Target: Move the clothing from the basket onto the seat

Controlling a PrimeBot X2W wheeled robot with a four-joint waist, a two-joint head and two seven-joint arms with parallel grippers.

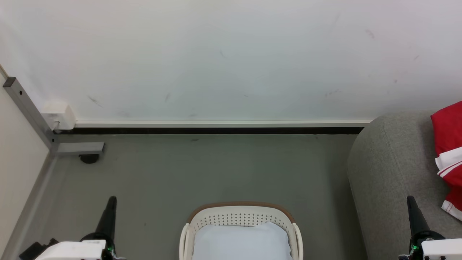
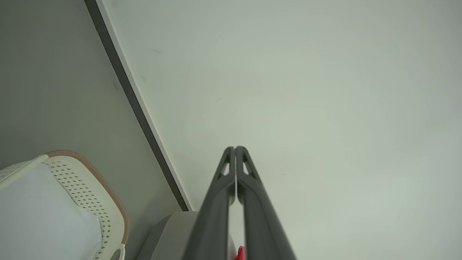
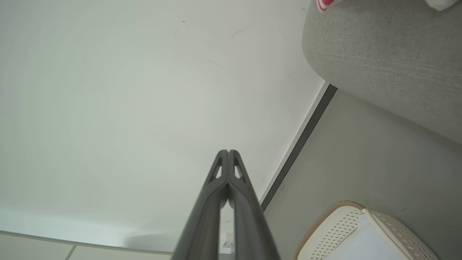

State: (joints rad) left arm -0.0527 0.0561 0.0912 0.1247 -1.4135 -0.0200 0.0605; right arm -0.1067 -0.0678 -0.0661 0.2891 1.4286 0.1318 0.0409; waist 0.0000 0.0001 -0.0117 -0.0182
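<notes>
- The red clothing is laid on the grey seat.
- A pale pad is kept inside the basket.
- The left gripper and the right gripper are clenched, with nothing gripped.

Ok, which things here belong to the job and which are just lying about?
Job: jersey, lying on the seat; basket; left gripper and right gripper, both shut.
Lying about: pale pad in the basket; white wall box; grey metal rail.
</notes>
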